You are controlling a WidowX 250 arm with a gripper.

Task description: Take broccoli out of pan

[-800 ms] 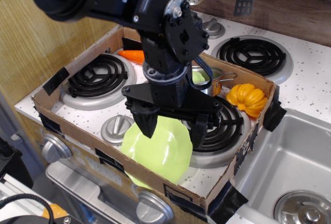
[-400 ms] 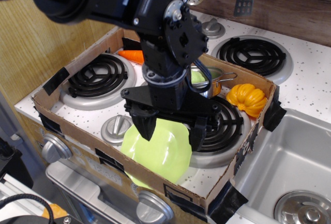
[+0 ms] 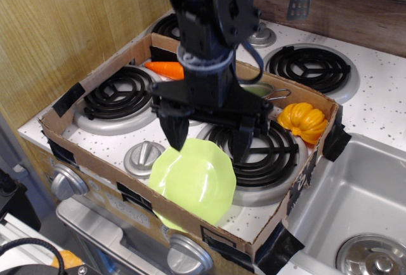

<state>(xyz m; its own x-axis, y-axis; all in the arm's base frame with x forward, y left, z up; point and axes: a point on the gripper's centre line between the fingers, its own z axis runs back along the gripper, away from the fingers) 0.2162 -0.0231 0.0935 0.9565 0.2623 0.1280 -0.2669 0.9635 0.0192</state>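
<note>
The steel pan (image 3: 265, 92) stands at the back of the cardboard box, mostly hidden behind my arm; only its right rim and a wire handle show. A sliver of the pale-green broccoli (image 3: 256, 89) shows inside it. My gripper (image 3: 209, 138) hangs open and empty, its two black fingers (image 3: 176, 133) pointing down above the near burner and the plate's back edge. It is in front of the pan and apart from it.
A lime-green plate (image 3: 193, 181) lies at the box's front. An orange carrot (image 3: 162, 68) lies at the back left and an orange pumpkin (image 3: 304, 121) at the right. The cardboard box wall (image 3: 95, 154) rings the stove burners. A sink (image 3: 355, 211) is at the right.
My gripper has risen and shifted back toward the pan, staying open. The pan is now more hidden behind the arm. Nothing else has moved.
</note>
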